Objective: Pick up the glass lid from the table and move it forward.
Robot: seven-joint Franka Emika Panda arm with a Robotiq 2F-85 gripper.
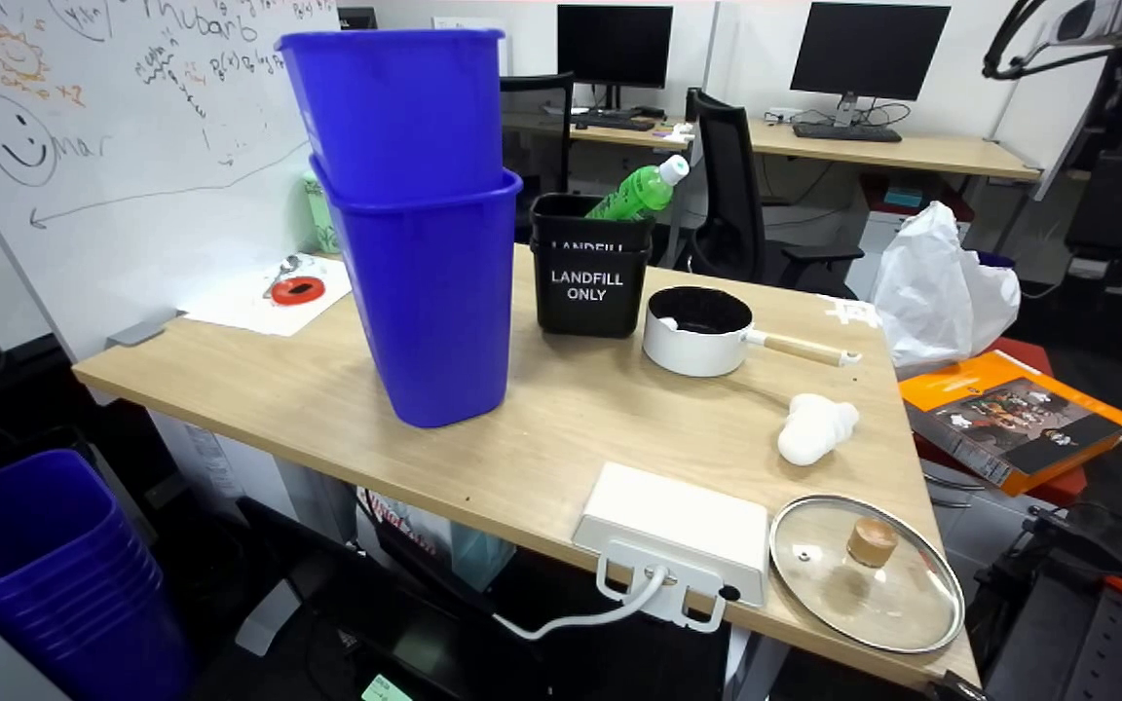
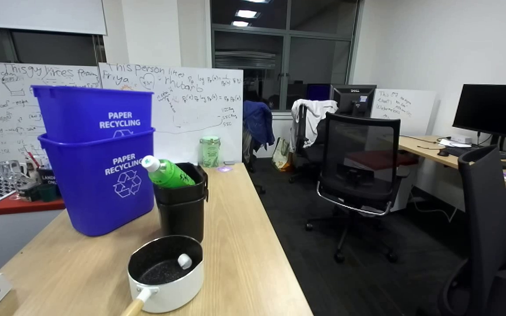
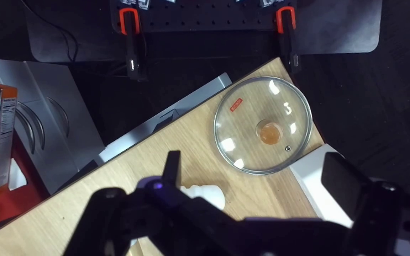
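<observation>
The glass lid [image 1: 843, 594] lies flat, knob up, at the near corner of the light wood table [image 1: 571, 448]. It is clear, with a thin metal rim and a round wooden knob [image 1: 873, 541]. In the wrist view, the lid [image 3: 247, 124] lies ahead of the fingers, its rim reaching the table edge and touching or nearly touching a white box. My gripper [image 3: 256, 172] is open and empty, fingers wide apart. In an exterior view, the gripper [image 1: 1090, 263] hangs high at the right, away from the lid. The lid and gripper are out of view in an exterior view showing the table [image 2: 235, 245].
The white box [image 1: 678, 516] with a cable sits beside the lid. A white lumpy object [image 1: 814, 428] lies behind it. The white saucepan [image 1: 692, 346], black bins [image 1: 590, 292] with a green bottle [image 1: 634, 195], and tall blue bins [image 1: 425, 292] stand farther back.
</observation>
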